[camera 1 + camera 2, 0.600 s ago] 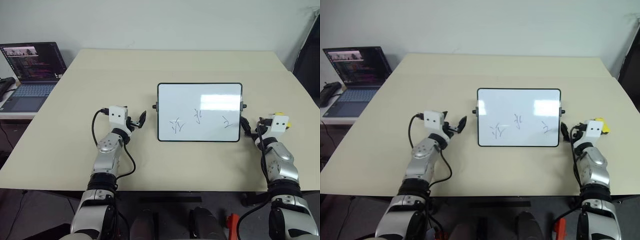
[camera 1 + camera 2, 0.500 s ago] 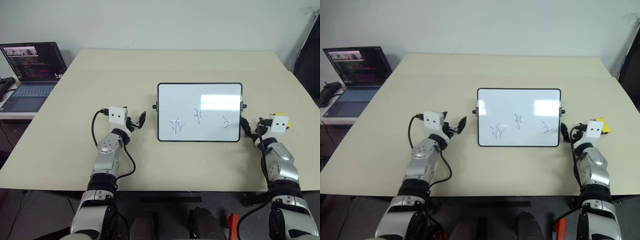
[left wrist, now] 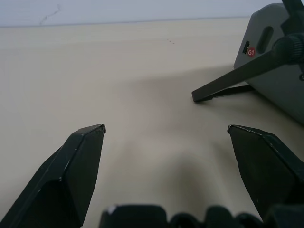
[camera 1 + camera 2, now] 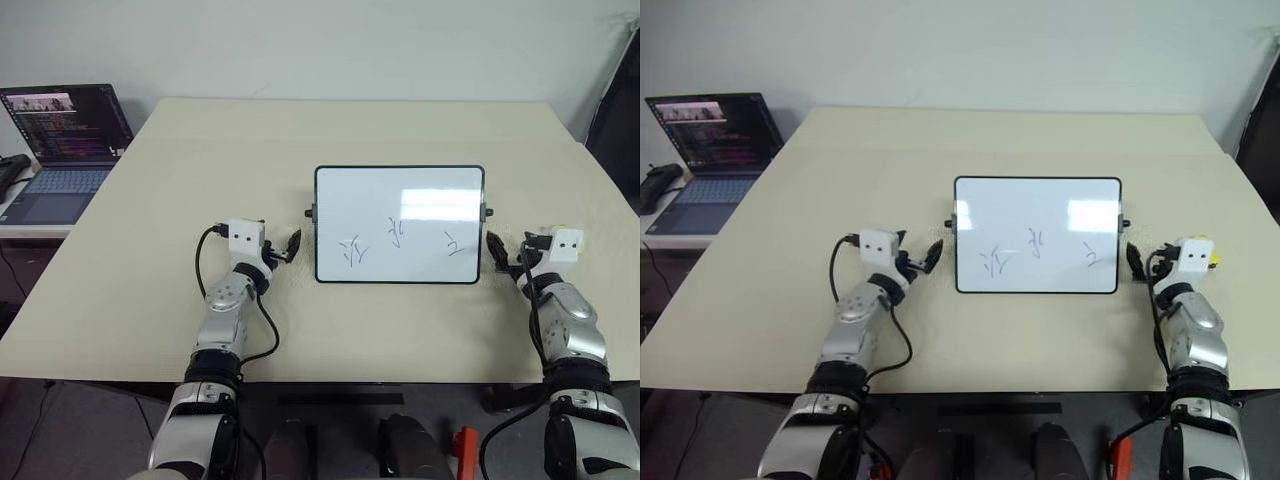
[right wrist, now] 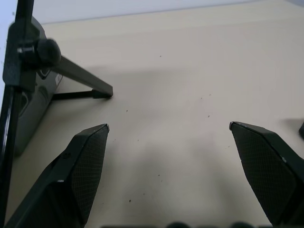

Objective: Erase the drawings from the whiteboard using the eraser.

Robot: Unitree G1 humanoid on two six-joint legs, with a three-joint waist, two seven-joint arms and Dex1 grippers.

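The whiteboard (image 4: 400, 224) stands propped on the beige table (image 4: 150, 280), between the two grippers. Three drawings (image 4: 397, 243) run along its lower half. The left gripper (image 4: 290, 246) sits just beside the board's left edge, fingers spread wide, holding nothing. The right gripper (image 4: 505, 253) sits just beside the right edge, likewise spread and empty. The eraser (image 4: 550, 229) is a yellow sliver behind the right wrist camera module (image 4: 566, 244)
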